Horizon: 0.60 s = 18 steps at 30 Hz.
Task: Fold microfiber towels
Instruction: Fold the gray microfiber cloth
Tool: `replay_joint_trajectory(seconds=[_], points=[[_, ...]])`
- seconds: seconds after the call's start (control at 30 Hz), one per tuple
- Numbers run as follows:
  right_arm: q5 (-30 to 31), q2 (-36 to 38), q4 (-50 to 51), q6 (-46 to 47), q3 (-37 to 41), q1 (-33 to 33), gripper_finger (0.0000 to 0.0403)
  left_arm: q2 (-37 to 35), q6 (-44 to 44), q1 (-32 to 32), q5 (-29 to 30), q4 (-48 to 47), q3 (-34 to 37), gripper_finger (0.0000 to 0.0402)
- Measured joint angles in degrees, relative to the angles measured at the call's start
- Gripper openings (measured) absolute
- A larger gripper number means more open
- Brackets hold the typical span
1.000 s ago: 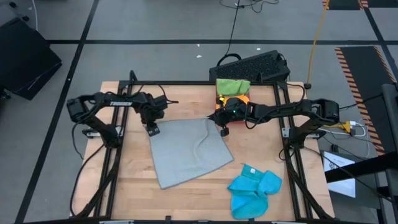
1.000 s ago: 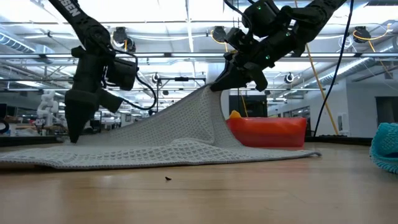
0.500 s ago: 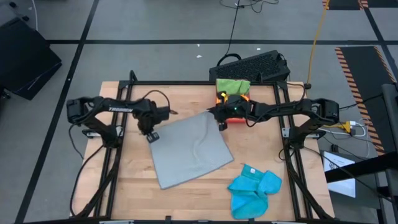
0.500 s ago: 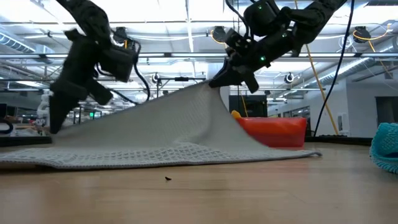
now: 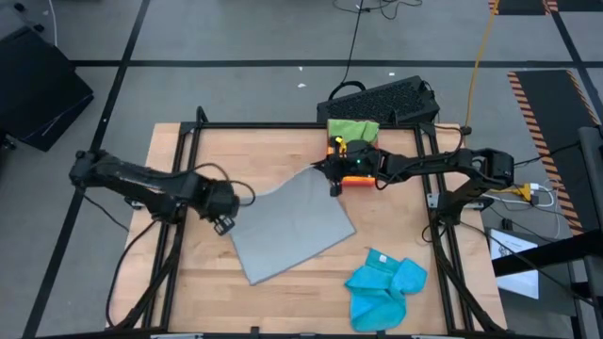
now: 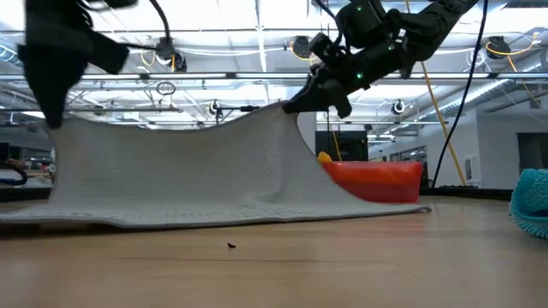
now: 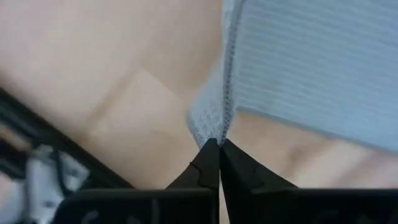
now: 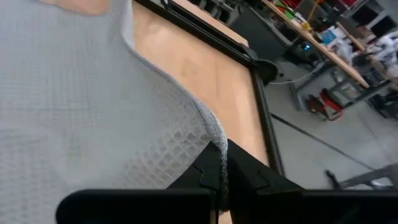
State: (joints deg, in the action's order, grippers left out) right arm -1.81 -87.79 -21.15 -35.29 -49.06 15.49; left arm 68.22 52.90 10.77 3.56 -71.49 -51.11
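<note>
both claws pinched on the grey towel, far edge now lifted

your left gripper [image 5: 222,224] has just clamped shut on the far-left corner of the grey towel [image 5: 292,226] and pulled back toward the near left, raising that corner off the table [image 5: 188,292]. a second ago it hung open over the corner; now the left wrist view shows its fingers [image 7: 208,163] closed tight on the hem. your right gripper [image 5: 332,185] stays pinched on the far-right corner, high above the board.

that means the whole far edge is up between the two claws, as the low view shows, while the near edge lies on the wood. the first fold looks ready to begin.

mind the edges: the red tray [image 6: 374,180] with the green towel [image 5: 352,128] sits just behind the right claw, and the blue towel [image 5: 385,287] lies bunched at the near right. between the grey towel's near edge and the near edge of the table you have bare wood to carry the fold over.
</note>
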Motion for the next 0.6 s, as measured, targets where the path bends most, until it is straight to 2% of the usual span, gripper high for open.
replay_joint_trajectory(seconds=[0.1,0.2,0.3,0.43,0.53,0.6], points=[[0.05,0.11,0.09,0.57,0.01,-2.93,0.0004,-0.87,3.38,5.92,-5.15,2.59,0.00,0.0003],[0.05,1.26,1.08,0.87,0.01,-7.39,0.0004,-1.77,5.16,12.54,-10.53,9.81,-0.09,0.0005],[0.12,3.33,2.09,2.17,0.01,-11.91,0.0004,-1.87,6.39,19.30,-11.92,13.87,-3.07,0.0003],[1.97,5.64,0.68,4.74,0.01,-16.35,0.0004,-1.94,12.19,26.13,-6.17,11.54,-9.24,0.0004],[2.46,6.41,-2.07,5.59,0.01,-18.12,0.0004,-1.94,12.21,29.82,-0.77,9.80,-13.43,0.0002],[2.57,6.43,-4.28,4.88,0.01,-18.35,0.0004,-1.95,12.19,30.40,4.13,4.54,-15.55,0.0003]])
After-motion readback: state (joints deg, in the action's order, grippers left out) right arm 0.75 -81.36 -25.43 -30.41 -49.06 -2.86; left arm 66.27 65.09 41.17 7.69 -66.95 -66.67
